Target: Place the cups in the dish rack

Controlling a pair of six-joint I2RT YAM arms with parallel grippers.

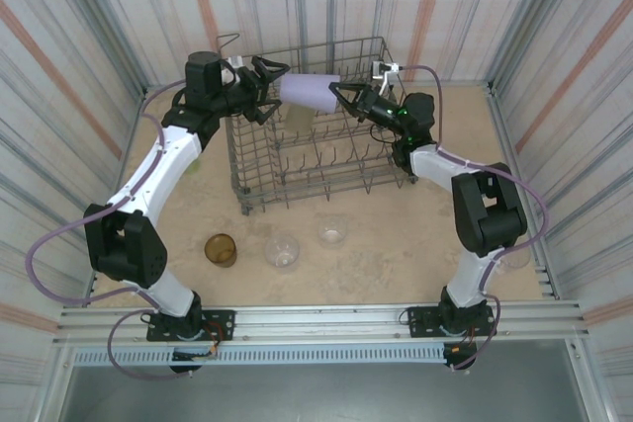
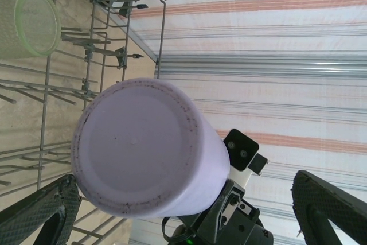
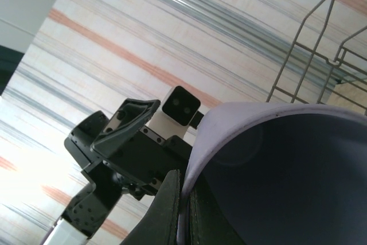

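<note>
Dish rack point(image 1: 242, 185): grey wire basket at the far middle of the table, tines upright; one green cup point(image 2: 28, 24) lies inside it; lavender cup point(image 1: 309, 92): held in the air over the rack's far half, long axis level and running across the table from arm to arm, flat base toward the left arm, open mouth toward the right arm; right gripper point(image 1: 339, 96): pressed together on the rim of the lavender cup, one finger point(image 3: 172, 210) outside the wall, the other hidden inside the mouth; left gripper point(image 1: 273, 91): spread to its widest, facing the base end-on, one jaw on each side of the cup's end, neither seen touching it, the cup sitting nearer one jaw than the other in the left wrist view; judged step: a pass from right to left, turning on the left jaws closing across the cup's width near the base before the right lets go of the rim; amber cup point(image 1: 221, 250) and two clear cups point(image 1: 282, 251) point(image 1: 332, 234): standing on the table on the near side of the rack, well apart from both grippers.
</note>
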